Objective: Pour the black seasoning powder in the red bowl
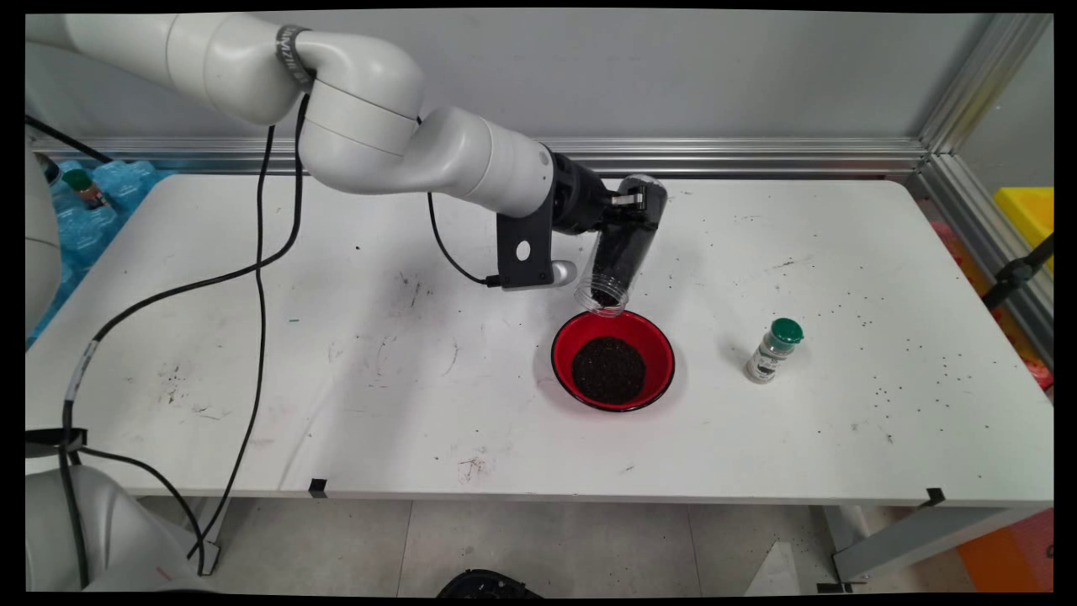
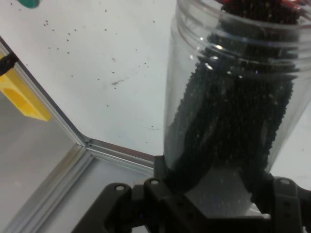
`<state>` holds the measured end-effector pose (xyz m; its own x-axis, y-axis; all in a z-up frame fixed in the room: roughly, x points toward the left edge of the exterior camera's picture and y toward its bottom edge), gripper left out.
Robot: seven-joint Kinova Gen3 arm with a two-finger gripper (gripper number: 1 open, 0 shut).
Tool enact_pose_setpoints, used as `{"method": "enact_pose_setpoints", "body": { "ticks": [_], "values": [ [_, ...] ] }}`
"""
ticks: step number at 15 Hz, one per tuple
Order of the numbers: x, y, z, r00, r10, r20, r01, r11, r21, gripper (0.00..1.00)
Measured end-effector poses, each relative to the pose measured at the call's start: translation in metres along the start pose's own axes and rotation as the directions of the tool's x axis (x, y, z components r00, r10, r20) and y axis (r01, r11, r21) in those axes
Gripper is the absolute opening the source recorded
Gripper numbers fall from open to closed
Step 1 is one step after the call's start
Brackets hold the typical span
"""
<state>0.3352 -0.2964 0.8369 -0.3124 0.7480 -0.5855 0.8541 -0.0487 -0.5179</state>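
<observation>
My gripper (image 1: 633, 204) is shut on a clear plastic jar (image 1: 617, 257) of small black grains, tipped with its open mouth down over the red bowl (image 1: 572, 337). A dark heap of grains (image 1: 608, 369) lies in the bowl. In the hand view the jar (image 2: 228, 97) fills the right side, grains clinging along its wall, and its base sits between the black fingers (image 2: 160, 179). A small shaker with a green cap (image 1: 774, 349) stands upright to the right of the bowl.
Black grains lie scattered on the table's right part (image 1: 909, 353). An aluminium rail (image 1: 740, 156) runs along the back edge and right side. A yellow box (image 1: 1031, 210) sits beyond the right rail. Black cables (image 1: 261, 269) hang over the left half.
</observation>
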Motion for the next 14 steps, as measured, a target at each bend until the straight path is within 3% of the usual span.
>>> {"method": "enact_pose_setpoints", "body": {
  "ticks": [14],
  "values": [
    [0.0045,-0.0087,-0.0077,0.994,0.108,0.037,-0.109,0.993,0.04,0.0]
  ]
}}
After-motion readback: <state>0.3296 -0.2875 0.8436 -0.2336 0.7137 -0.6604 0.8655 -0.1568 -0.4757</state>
